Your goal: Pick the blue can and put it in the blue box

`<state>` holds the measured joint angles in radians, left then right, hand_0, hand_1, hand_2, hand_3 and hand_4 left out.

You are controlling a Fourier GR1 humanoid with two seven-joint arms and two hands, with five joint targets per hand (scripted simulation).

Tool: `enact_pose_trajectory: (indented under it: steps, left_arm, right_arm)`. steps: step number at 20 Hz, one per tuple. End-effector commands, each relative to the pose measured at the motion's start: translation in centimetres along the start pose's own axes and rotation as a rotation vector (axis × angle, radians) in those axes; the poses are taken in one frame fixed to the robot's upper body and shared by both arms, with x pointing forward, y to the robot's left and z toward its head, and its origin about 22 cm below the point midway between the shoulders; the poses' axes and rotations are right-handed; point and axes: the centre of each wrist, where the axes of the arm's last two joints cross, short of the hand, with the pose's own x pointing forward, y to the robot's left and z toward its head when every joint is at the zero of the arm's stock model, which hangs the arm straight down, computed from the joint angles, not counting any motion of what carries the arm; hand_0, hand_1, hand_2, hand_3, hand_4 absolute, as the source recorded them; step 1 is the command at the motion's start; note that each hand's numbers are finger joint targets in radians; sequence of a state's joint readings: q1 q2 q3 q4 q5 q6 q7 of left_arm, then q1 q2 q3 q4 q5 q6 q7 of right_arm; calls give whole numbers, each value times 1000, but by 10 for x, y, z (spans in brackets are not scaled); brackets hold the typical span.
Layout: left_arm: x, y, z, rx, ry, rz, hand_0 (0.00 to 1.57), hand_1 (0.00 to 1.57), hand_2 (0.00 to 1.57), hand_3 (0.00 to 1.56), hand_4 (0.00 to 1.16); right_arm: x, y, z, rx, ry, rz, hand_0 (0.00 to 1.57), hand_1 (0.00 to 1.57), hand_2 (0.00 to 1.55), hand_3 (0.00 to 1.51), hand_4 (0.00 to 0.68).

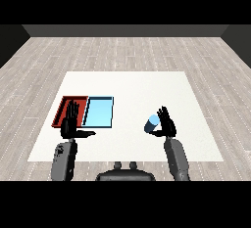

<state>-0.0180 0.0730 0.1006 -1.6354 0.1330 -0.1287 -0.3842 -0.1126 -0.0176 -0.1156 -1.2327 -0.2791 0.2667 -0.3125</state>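
Table (pixel 147 87): white, filling the frame's middle; bears both trays at centre-left and the can at centre-right.
Light blue tray (pixel 99 112): left of frame centre, touching the red tray along its left side; nothing inside, so the goal is not yet met.
Red tray (pixel 62 105): further left, partly hidden behind the left hand; wrong destination, and right next to the correct one.
Right hand (pixel 168 124): lower right of centre, fingers fairly straight and spread, thumb reaching toward the can; not closed round anything, though contact cannot be ruled out.
Left hand (pixel 69 124): lower left, fingers straight and upright, thumb out sideways; holding nothing, overlapping the red tray's near edge in the frame.
Blue can (pixel 152 124): tilted, just left of the right hand's fingers, well apart from the light blue tray.
Risk, grasp: likely to roll or tip away if nudged before the fingers curl round, given the tilt.
Risk, carry: long leftward path; may slip if only pinched at one end.
Risk, placement: overshoot could land in the red tray or strike the idle left hand nearby.
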Motion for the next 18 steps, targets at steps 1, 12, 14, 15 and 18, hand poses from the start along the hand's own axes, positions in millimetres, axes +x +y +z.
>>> enact_pose_trajectory:
  steps: [1,12,14,15,18]
  left_arm:
    - [4,6,2,7,6,-2,0,0,0,0,0]
    - [4,13,-14,-9,-9,22,0,0,0,0,0]
    - [10,8,-11,19,-16,41,0,0,0,0,0]
    - [1,3,11,4,-1,33,0,0,0,0,0]
    - [-5,5,10,26,-13,-5,0,0,0,0,0]
  right_arm:
    - [0,17,-10,-1,3,-16,0,0,0,0,0]
    - [4,14,-44,3,48,-25,0,0,0,0,0]
    - [-9,17,-24,44,60,-7,0,0,0,0,0]
    - [-4,20,-47,27,69,6,0,0,0,0,0]
    - [-24,6,-27,12,83,-8,0,0,0,0,0]
